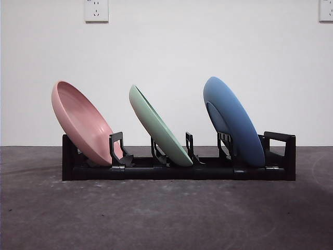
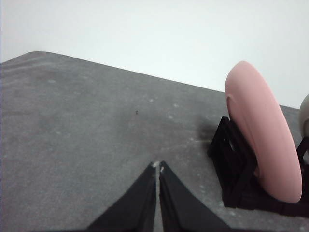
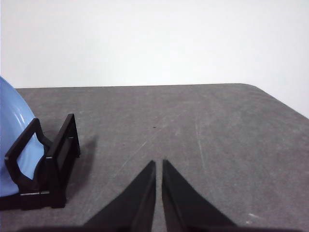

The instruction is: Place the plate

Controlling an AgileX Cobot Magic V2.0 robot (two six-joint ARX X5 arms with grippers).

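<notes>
On the black rack [image 1: 177, 171] lean pink plate [image 1: 83, 125], green plate [image 1: 158, 127] and blue plate [image 1: 234, 122]. Left gripper [image 2: 158, 167] and right gripper [image 3: 159, 163] hang closed and empty over bare table [image 1: 166, 219] beyond the rack's ends.

Grey table [image 1: 166, 219] — white wall [image 1: 208, 41] behind, two sockets [image 1: 96, 10] up high.

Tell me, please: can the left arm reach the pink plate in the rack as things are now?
Probably yes. The left gripper, jaws shut, hangs above bare table beside the pink plate, which leans in the rack's end slot. Nothing lies between them.
</notes>
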